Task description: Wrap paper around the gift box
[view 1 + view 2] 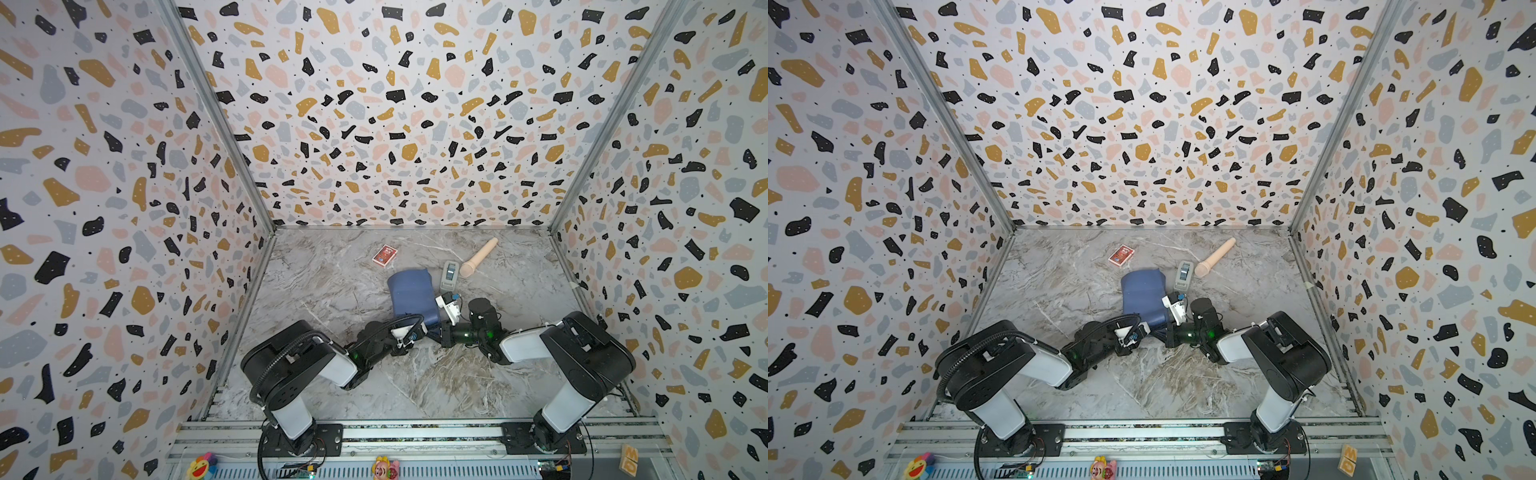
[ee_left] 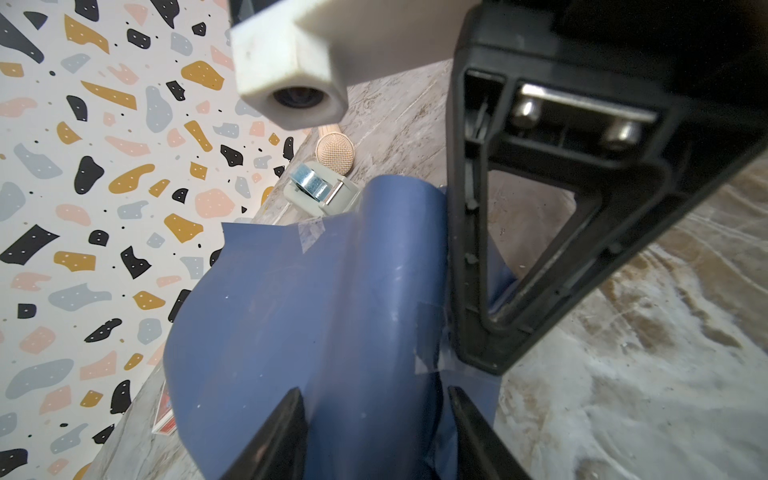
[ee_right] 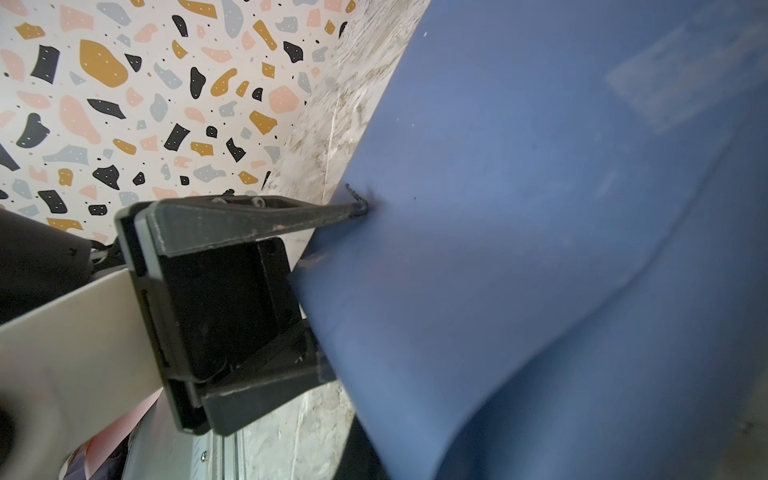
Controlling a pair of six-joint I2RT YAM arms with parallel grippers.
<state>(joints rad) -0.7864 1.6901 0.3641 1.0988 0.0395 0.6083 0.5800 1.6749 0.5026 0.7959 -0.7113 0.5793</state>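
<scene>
Paper: in both top views the paper lies bundled on the counter, near the tape dispenser.
Gift box: hidden in every view.
Left gripper: only wrist views show us its fingers clamped on the paper, one tip denting it.
Right gripper: fingers together against the paper; if paper is between, we cannot tell.
Tape strips: we see them only from the two wrists.
</scene>
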